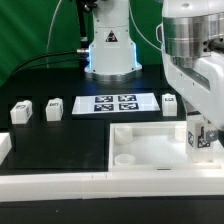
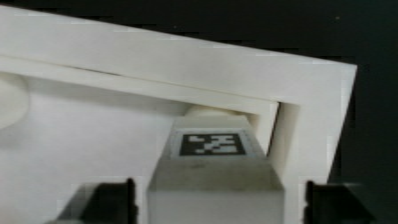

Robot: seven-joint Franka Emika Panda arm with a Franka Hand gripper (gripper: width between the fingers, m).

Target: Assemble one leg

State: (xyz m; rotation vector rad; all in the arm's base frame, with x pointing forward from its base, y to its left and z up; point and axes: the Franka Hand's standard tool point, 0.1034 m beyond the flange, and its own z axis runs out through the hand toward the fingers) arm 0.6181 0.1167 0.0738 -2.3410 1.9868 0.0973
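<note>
My gripper (image 1: 201, 146) is low over the right end of the large white tray (image 1: 140, 152) and is opening around the leg (image 1: 196, 140), a small white post with a marker tag. In the wrist view the leg (image 2: 214, 150) stands between my two dark fingers (image 2: 116, 200), tag facing the camera. Its far end is tucked into a corner of the tray, against the rim (image 2: 178, 55). Whether it touches the tray floor is hidden.
Three more white legs stand on the black table: two at the exterior view's left (image 1: 20, 113) (image 1: 53, 108) and one to the right of the marker board (image 1: 170, 103). The marker board (image 1: 115, 103) lies behind the tray. The robot base (image 1: 110, 50) stands at the back.
</note>
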